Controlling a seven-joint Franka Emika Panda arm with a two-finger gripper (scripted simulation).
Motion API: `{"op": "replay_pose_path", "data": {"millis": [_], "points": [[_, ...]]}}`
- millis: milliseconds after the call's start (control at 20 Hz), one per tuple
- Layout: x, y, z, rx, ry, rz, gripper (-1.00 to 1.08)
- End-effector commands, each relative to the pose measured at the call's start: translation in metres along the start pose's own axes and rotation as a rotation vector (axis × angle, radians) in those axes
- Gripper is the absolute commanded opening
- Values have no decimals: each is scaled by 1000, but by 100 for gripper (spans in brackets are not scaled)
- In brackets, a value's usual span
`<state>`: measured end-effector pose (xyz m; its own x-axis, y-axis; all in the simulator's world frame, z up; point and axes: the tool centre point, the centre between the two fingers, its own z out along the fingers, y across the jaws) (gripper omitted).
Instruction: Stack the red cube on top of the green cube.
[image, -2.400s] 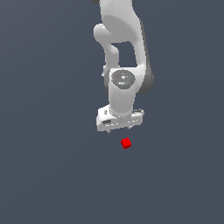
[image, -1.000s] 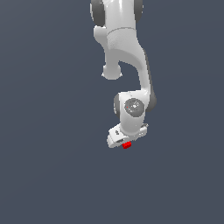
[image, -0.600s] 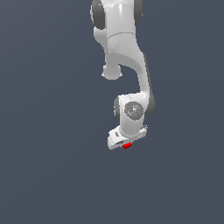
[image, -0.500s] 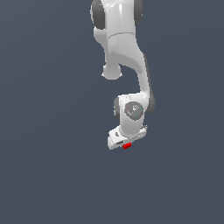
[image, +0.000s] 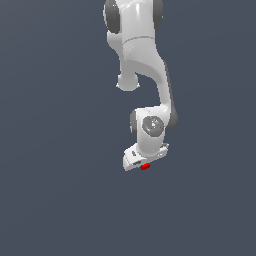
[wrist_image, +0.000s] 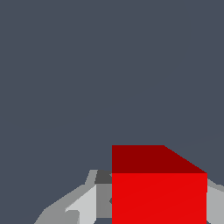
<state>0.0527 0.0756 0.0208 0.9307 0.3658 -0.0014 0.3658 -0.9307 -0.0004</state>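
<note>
Sitting square betw pincer (image: 145, 167) fingers: red cube (wrist_image: 159, 194)

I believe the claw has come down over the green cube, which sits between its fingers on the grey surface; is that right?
Not quite: the cube between the fingers is red, not green. The wrist view shows the red cube filling the space at the claw, and the exterior view shows a sliver of red under it. No green cube appears in either view. The rest stands.

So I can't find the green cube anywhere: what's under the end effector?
Only the red cube, seen between the fingers in the wrist view. The end effector covers most of it from outside. No green cube shows.
</note>
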Motion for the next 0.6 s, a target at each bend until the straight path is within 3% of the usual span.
{"op": "replay_pose_path", "data": {"millis": [0, 550], "points": [[0, 0, -4, 0, 1, 0, -100], [-1, -1, -67, -1, 1, -1, -100]]}}
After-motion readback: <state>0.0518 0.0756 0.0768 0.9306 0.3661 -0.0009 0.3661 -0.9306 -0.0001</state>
